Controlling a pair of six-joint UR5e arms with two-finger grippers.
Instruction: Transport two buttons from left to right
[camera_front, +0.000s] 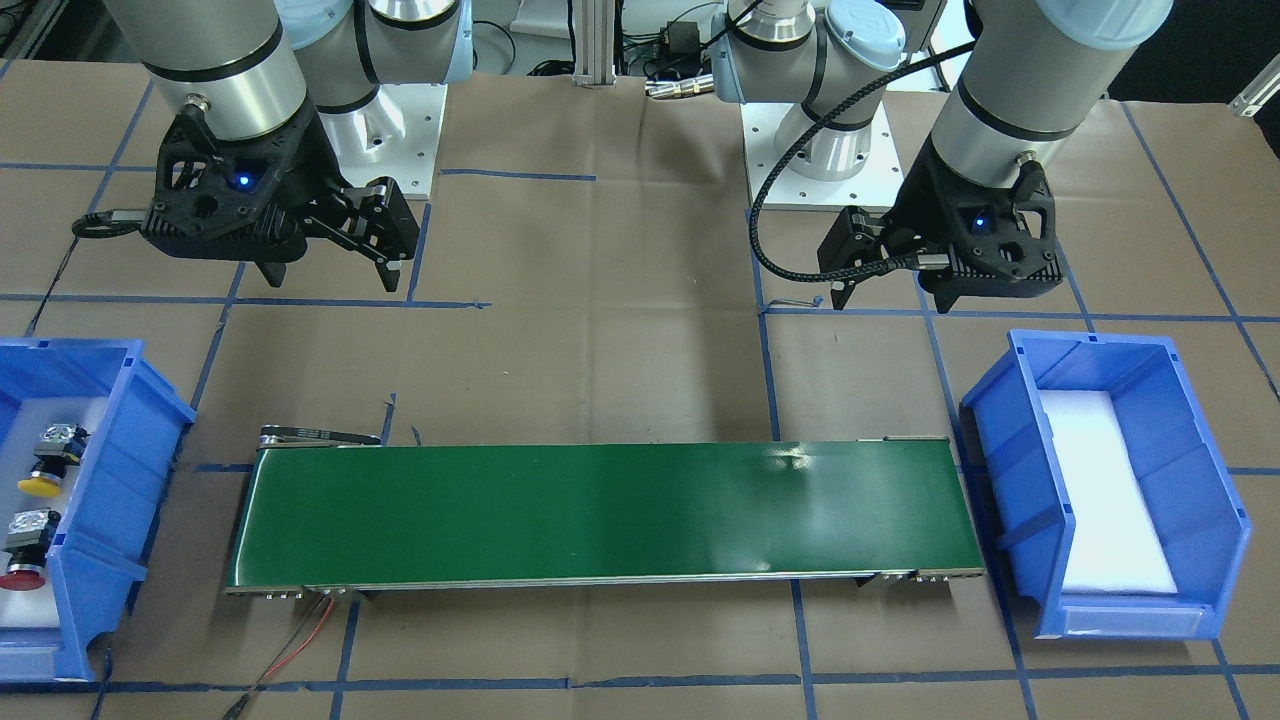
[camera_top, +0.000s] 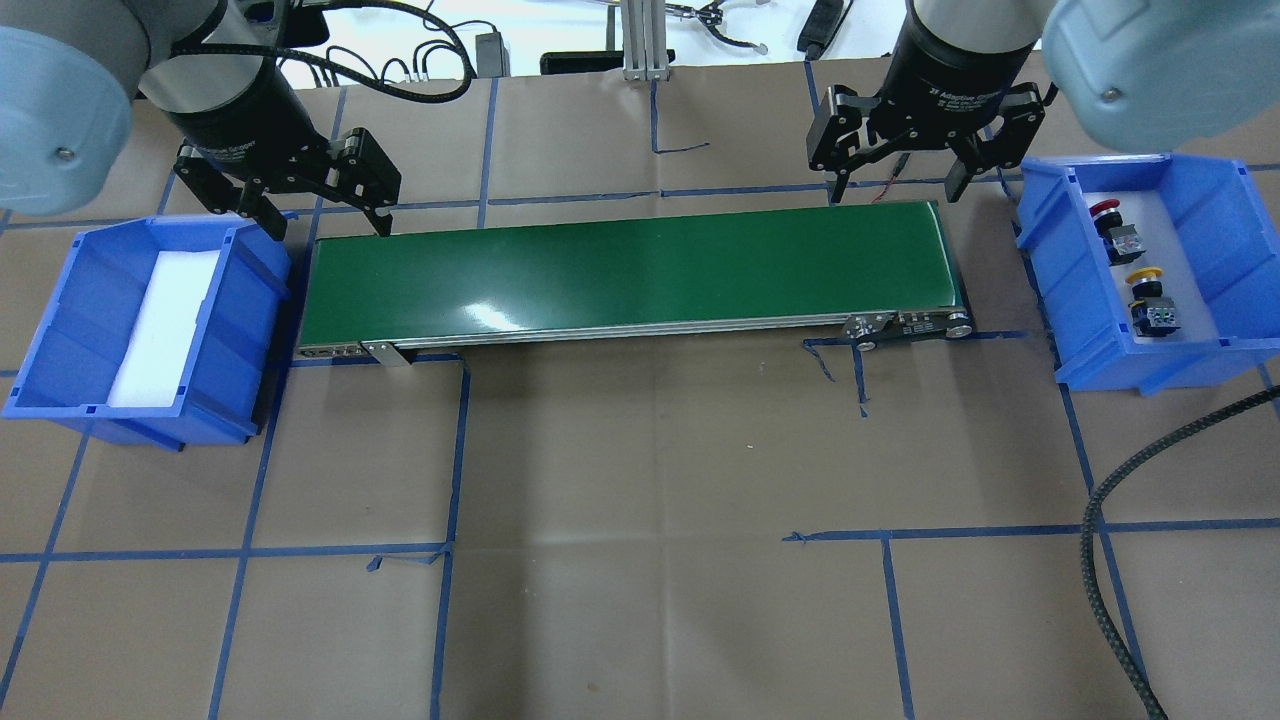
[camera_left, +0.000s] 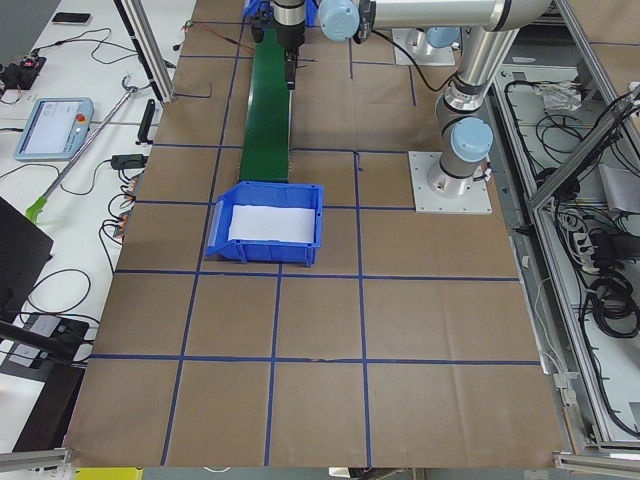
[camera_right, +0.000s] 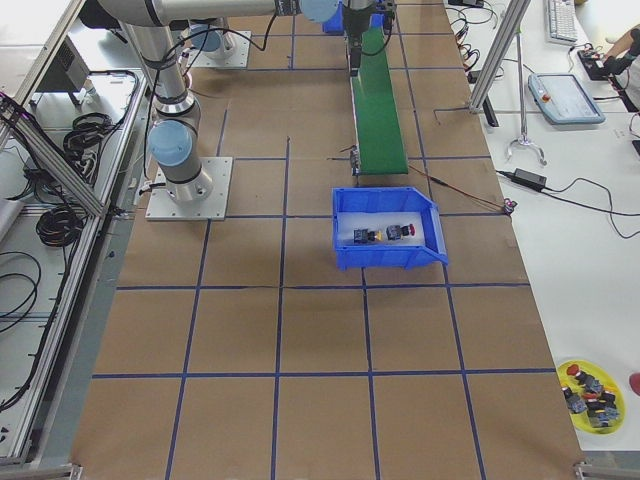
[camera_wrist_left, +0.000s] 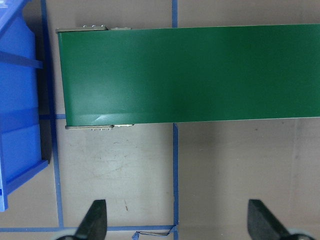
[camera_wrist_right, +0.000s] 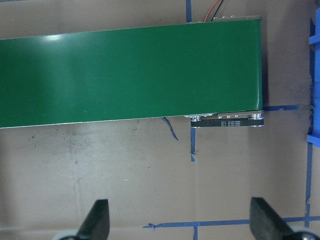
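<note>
The two buttons lie in a blue bin (camera_top: 1215, 225) on my right side. The red-capped button (camera_top: 1110, 225) is farther from me than the yellow-capped button (camera_top: 1148, 290). Both also show in the front view, yellow (camera_front: 47, 468) and red (camera_front: 25, 558). My right gripper (camera_top: 897, 192) is open and empty, hovering by the right end of the green conveyor belt (camera_top: 630, 270), apart from the bin. My left gripper (camera_top: 328, 222) is open and empty over the belt's left end. Each wrist view shows wide-apart fingertips, left (camera_wrist_left: 95, 220) and right (camera_wrist_right: 97, 220), with nothing between them.
A second blue bin (camera_top: 60, 330) with only a white foam pad stands at the belt's left end. A black braided cable (camera_top: 1110, 560) crosses the near right corner. Brown paper with blue tape lines covers the table (camera_top: 640, 520).
</note>
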